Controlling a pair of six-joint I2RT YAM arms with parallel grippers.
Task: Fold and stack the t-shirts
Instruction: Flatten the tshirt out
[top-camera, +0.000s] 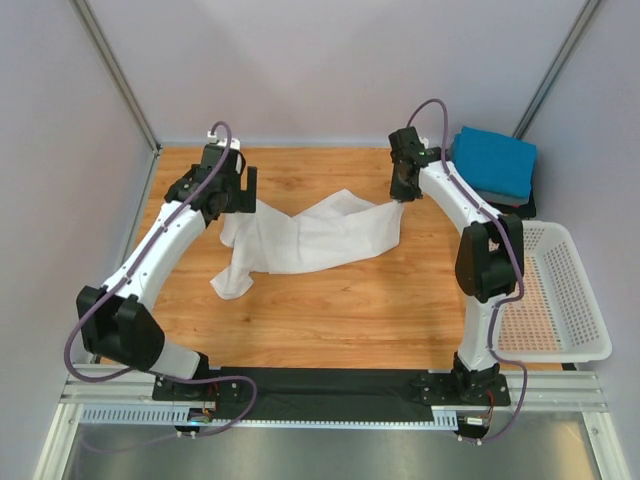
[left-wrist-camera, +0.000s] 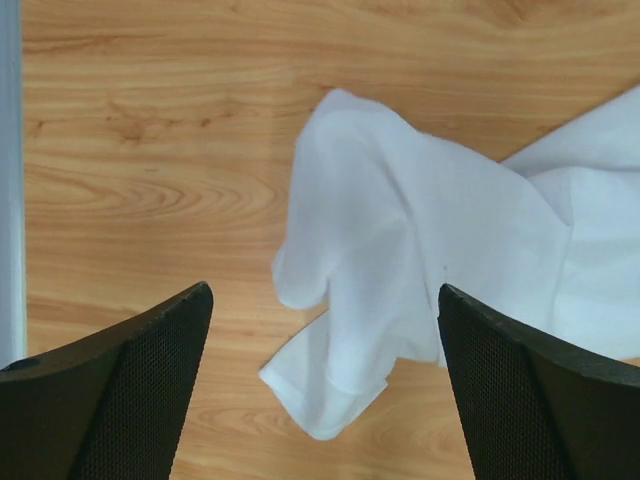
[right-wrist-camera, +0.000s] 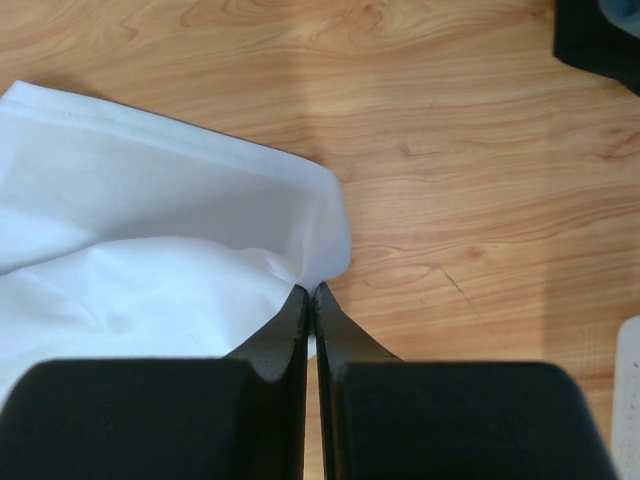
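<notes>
- Your left gripper (top-camera: 247, 192) hangs over the white t-shirt's (top-camera: 310, 235) 10 o'clock end, with its fingers (left-wrist-camera: 130, 390) spread wide and nothing between them.
- In the left wrist view, the shirt's loose bunched end (left-wrist-camera: 400, 230) lies on the wood between and beyond the open fingers, touching neither that you can see.
- Your right gripper (top-camera: 402, 196) is at the shirt's 2 o'clock corner, jaws pressed together.
- In the right wrist view, the fingertips meet on the cloth's (right-wrist-camera: 130, 220) edge, so the gripper (right-wrist-camera: 312, 292) has the white t-shirt pinched at that corner.
- The white t-shirt is crumpled across the middle of the table (top-camera: 330, 320). It runs from the pinched corner down to a drooping flap at about 8 o'clock.
- The blue t-shirt (top-camera: 495, 160) sits folded on top of a small stack at the table's 2 o'clock corner, with a grey t-shirt (top-camera: 497, 197) and a black t-shirt (top-camera: 522, 207) showing beneath it.
- The white basket (top-camera: 600, 345) rests at the table's 4 o'clock edge, just beside that stack and well apart from the white shirt.
</notes>
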